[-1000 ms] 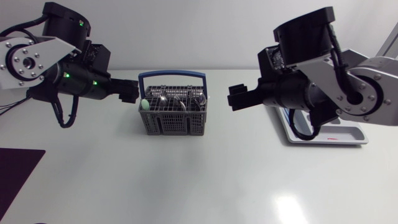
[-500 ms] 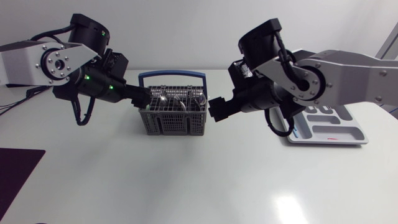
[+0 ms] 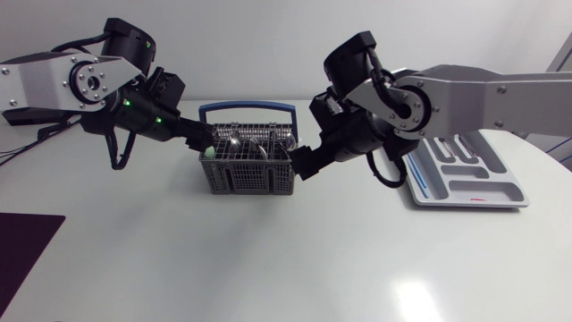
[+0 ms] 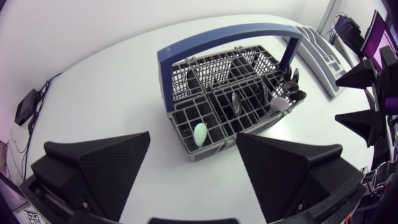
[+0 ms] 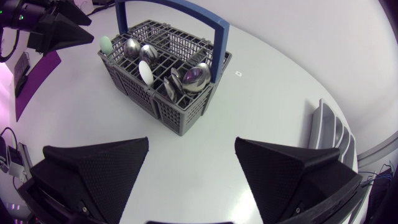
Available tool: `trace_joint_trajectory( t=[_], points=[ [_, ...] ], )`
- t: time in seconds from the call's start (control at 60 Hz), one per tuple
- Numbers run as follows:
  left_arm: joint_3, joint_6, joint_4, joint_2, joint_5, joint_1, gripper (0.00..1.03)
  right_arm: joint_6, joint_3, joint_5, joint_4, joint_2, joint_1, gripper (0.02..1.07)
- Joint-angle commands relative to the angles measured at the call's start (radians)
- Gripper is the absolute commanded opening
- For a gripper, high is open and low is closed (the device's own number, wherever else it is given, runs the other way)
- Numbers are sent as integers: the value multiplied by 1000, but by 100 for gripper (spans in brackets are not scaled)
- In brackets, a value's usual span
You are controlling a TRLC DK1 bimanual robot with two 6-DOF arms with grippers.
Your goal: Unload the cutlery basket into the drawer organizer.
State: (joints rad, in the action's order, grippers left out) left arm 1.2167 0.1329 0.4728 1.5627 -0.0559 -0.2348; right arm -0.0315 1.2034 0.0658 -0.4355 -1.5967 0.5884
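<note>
A grey wire cutlery basket with a blue handle stands at the table's middle. It holds several metal spoons, a pale green utensil and a white one, all upright. My left gripper is open at the basket's left end, with the basket just ahead of its fingers. At the basket's right end my right gripper is open too, a little short of the basket. Neither touches it. The white drawer organizer lies to the right.
A dark mat lies at the front left corner of the table. The organizer has several long compartments and sits behind my right arm's elbow. Bare white tabletop stretches in front of the basket.
Both arms have swung inward to the basket, the left from the left, the right from over the organizer, which now shows more. Both grippers stayed open.
</note>
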Motion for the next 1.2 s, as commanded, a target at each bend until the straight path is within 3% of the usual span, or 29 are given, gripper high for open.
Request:
trace_joint_trajectory(
  t=[0.0, 0.3, 0.8, 1.183],
  points=[
    [29, 28, 10, 26, -9, 15, 97, -16, 36, -6, -28, -28, 10, 102],
    [14, 94, 9, 53, -104, 83, 96, -27, 71, -35, -71, -55, 7, 102],
    [38, 235, 10, 89, -130, 103, 96, -31, 47, -43, -71, -58, 2, 102],
    [210, 359, 236, 178, -131, 101, 91, -31, 28, -43, -72, -46, 4, 102]
  ],
)
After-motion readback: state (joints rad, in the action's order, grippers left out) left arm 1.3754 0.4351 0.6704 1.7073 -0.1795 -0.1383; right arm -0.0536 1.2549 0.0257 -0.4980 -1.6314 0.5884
